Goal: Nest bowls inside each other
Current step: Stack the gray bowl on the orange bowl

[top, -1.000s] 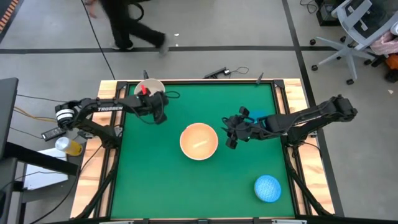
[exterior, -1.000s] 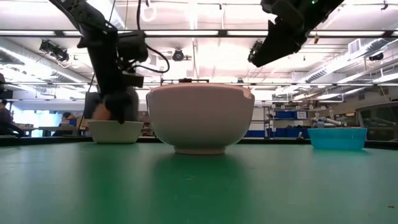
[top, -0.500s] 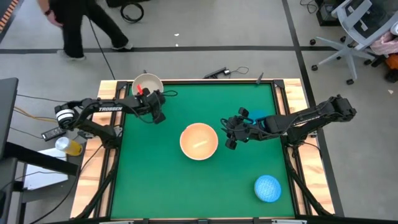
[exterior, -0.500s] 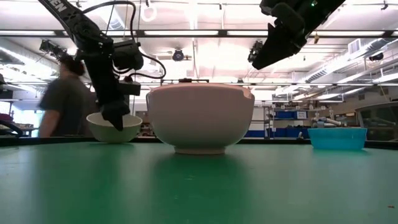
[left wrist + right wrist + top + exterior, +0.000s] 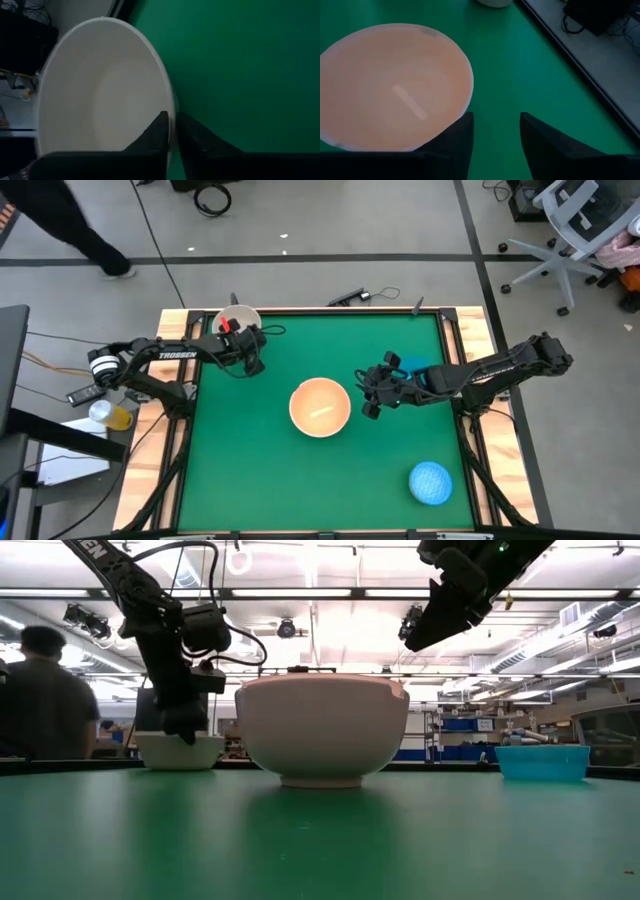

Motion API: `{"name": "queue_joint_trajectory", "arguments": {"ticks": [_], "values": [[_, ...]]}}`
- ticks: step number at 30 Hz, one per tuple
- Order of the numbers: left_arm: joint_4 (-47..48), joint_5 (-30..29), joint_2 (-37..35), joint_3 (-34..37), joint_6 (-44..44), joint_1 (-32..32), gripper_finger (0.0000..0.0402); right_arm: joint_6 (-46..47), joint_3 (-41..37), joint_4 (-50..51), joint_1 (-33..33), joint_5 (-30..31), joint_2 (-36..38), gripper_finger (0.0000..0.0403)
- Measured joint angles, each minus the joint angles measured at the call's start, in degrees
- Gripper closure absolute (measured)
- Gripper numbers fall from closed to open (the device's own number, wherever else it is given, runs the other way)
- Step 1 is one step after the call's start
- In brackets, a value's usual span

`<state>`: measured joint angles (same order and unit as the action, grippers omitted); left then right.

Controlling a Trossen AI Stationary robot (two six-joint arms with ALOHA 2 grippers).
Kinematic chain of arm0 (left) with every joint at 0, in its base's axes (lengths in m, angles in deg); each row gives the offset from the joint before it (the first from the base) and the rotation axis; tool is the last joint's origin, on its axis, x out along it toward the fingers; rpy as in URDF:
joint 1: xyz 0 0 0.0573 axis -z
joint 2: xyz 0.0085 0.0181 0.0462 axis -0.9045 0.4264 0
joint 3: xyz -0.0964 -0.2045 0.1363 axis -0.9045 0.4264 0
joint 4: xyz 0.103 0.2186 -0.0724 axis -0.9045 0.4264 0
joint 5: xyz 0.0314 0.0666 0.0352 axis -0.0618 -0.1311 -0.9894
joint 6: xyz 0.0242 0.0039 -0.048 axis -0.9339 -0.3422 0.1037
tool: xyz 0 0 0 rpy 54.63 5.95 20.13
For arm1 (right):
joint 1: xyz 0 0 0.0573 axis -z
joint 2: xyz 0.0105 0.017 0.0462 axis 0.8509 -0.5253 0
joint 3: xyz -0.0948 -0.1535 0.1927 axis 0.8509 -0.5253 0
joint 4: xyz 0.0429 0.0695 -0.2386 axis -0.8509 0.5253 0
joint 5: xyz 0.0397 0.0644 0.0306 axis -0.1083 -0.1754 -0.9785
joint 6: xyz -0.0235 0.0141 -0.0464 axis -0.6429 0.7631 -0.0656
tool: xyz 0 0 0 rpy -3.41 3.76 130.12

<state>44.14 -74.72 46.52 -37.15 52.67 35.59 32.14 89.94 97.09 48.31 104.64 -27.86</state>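
Observation:
A cream bowl (image 5: 236, 319) stands on its base at the table's far left corner. My left gripper (image 5: 173, 125) is shut on its rim. The tan-orange bowl (image 5: 320, 407) stands upright in the middle of the green table (image 5: 250, 470). My right gripper (image 5: 368, 395) hangs open just to the right of it and above the table; it is high up in the low view (image 5: 415, 635). A speckled blue bowl (image 5: 431, 482) lies near the front right corner. A turquoise bowl (image 5: 543, 761) stands at the right, partly hidden under my right arm. My left gripper pinches the cream bowl's rim (image 5: 170, 107) on the side that faces the table's middle, one finger inside the bowl and one outside. The fingers slant down from the near left. The bowl stands upright with its base on the table (image 5: 180, 752).
A person (image 5: 40, 690) stands beyond the table's far left side. Cables and a small dark object (image 5: 350, 297) lie by the far edge. Open green surface stretches along the near left of the table.
My left gripper has sunk a little toward the cream bowl and shut on its rim. The person behind the table has walked toward the left.

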Motion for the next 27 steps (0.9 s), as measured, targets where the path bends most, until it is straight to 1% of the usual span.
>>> {"name": "queue_joint_trajectory", "arguments": {"ticks": [1,3,5,7,9,12,14,15,17,19,22,25,27], "values": [[0.1,0.96,-0.01,-0.03,0.24,0.46,0.0385,0.0,0.0,0.02,-0.03,0.0,0.0,0.0239],[0.81,2.95,0.0,-0.49,-0.47,2.19,0.0393,0.0,0.0,0.04,-0.09,-0.02,0.0,0.0239],[0.58,3.58,-0.12,-1.13,-3.16,5.03,0.0393,0.02,0.0,0.04,-0.09,-0.04,0.02,0.0239],[0.51,3.17,-0.18,-1.73,-7.73,8.58,0.0396,0.63,0.0,0.03,-0.04,-0.04,0.01,0.0239],[0.58,0.06,-0.18,-2.57,-12.02,13.03,0.0398,0.85,0.0,-0.21,0.49,-0.01,0.01,0.0239],[0.52,-8.3,-0.18,-4.9,-17.3,20.12,0.0399,0.85,0.0,-2.34,2.47,0.22,0.02,0.0239],[0.32,-11.17,-0.18,-6.77,-21.57,24.63,0.0399,-0.24,0.0,-6.45,4.84,0.19,0.01,0.0238],[0.09,-11.88,-0.18,-7.65,-23.54,26.72,0.04,-2.24,0.38,-8.79,6.4,-0.21,0.0,0.0236],[-1.66,-12.15,0.0,-9.48,-26.97,30.64,0.04,-6.32,2.38,-11.81,10.04,-1.8,0.0,0.0231],[-4.78,-12.23,0.06,-10.73,-30.68,33.81,0.04,-8.33,5.55,-12.05,13.6,-3.93,0.0,0.0223],[-7.66,-12.17,0.1,-11.77,-35.5,37.28,0.04,-9.89,10.05,-11.07,17.79,-9.87,-0.07,0.021],[-8.56,-11.66,0.13,-13.34,-34.91,38.64,0.0401,-10.5,13.69,-10.87,19.97,-15.1,-1.13,0.0194],[-9.05,-10.3,0.35,-14.15,-33.63,38.55,0.0401,-13.04,16.05,-10.47,20.46,-15.53,-3.05,0.0182]]}}
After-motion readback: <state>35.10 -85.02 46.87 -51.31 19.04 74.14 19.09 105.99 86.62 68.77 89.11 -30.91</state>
